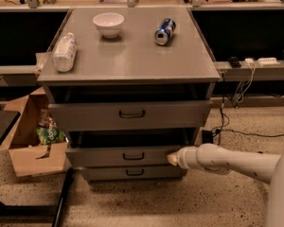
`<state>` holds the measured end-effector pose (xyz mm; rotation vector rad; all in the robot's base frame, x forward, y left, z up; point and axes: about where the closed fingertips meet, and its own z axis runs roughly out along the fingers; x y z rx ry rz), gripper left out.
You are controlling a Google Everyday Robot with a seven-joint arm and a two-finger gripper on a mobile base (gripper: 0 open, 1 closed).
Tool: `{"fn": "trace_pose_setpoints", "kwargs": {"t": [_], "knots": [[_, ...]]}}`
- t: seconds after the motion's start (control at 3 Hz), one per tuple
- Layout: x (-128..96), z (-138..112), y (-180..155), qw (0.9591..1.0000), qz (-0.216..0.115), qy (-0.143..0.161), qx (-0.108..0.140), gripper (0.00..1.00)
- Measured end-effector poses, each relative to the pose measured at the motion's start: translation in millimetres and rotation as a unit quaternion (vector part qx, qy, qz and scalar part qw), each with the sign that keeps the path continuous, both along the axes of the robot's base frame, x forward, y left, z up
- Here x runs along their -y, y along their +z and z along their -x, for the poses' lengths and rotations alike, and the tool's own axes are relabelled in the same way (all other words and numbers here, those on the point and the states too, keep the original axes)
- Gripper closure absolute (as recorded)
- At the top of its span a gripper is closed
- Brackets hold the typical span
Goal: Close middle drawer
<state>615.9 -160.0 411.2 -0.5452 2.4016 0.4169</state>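
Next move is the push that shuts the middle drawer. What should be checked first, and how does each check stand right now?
1. middle drawer out and needing the push: ok, its front stands proud of the cabinet.
2. gripper level with that front: ok, at its right end.
3. Gripper actually touching the front: cannot tell.
4. Push point centred near the handle: not ok, it is well to the right.
5. Tray free of anything sticking up: cannot tell, the inside is dark.
6. top drawer out of the arm's way: ok, it is above.
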Motion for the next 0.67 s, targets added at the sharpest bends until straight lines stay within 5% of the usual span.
{"fn": "trace_pose_setpoints", "kwargs": {"t": [0.67], "knots": [[-21.0,-10.9,-14.1,0.9995,-0.026,0.018,-0.007,1.00]]}}
